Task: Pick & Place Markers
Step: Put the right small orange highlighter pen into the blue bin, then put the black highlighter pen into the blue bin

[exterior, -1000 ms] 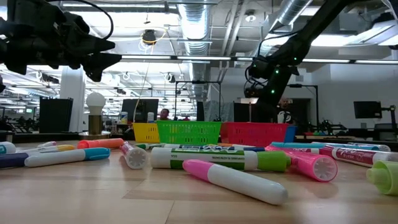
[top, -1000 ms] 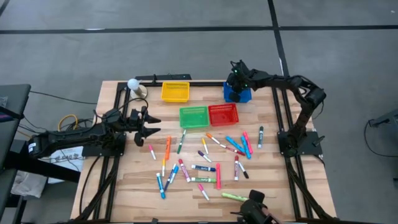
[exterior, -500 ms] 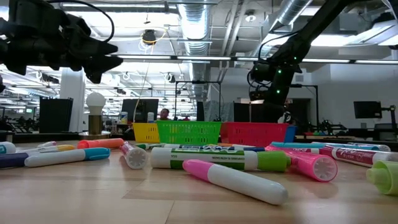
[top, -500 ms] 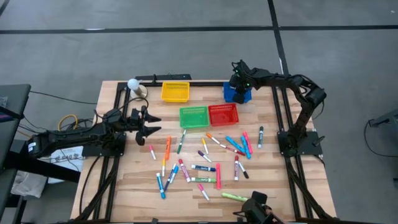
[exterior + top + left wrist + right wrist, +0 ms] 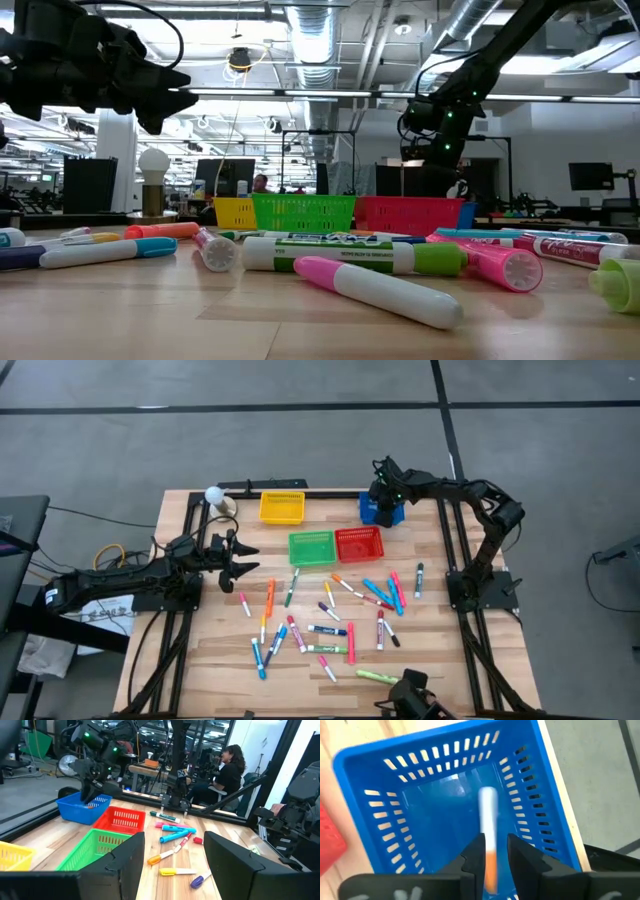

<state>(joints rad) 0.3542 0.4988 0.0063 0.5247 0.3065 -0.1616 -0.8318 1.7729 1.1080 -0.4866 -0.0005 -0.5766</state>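
Over the blue basket (image 5: 380, 780), right fingers (image 5: 472, 857) let go of a marker (image 5: 489, 832).

Bright, even light is coming from above in the high view, and the worktop (image 5: 310, 660) is showing only soft, short shadows. In the low view, the ceiling lights (image 5: 330, 95) are glowing white and glaring, so the dark arms are looking like black shapes against them. The closest pink marker (image 5: 380, 290) is looking a bit soft, and the room far behind is blurring. In the right wrist view, the blue basket (image 5: 380, 780) is looking sharp, and its walls are bending at the edges.
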